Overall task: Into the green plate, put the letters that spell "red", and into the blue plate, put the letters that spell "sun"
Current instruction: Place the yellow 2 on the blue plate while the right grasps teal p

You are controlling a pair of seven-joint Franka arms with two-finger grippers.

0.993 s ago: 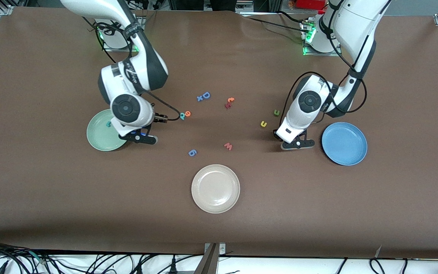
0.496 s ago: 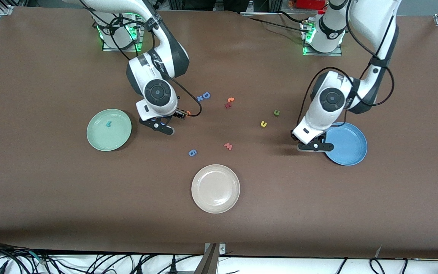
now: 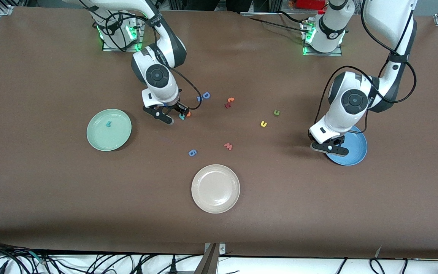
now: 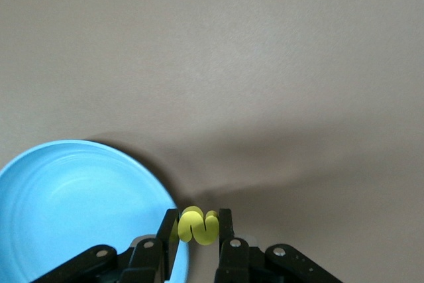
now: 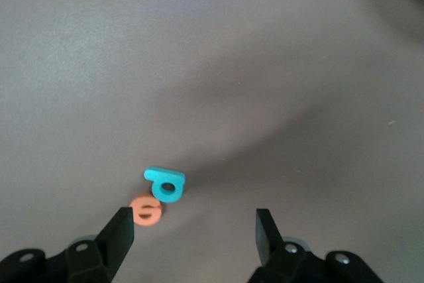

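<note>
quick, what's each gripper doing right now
Left gripper: shut on the yellow "s", over the blue plate's edge.
Right gripper: open, empty, over the teal "d".

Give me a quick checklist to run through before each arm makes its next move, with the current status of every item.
1. Left gripper shut on the yellow s: ok.
2. Left gripper over the blue plate, not only its rim: cannot tell; the wrist view shows the s at the rim.
3. Right gripper open for a pick: ok.
4. Teal d and orange e between the right gripper's fingers: not ok, both sit toward one finger and touch each other.
5. Teal r in the green plate: ok.
6. Yellow u and green n in the blue plate: not ok, both on the table.
</note>
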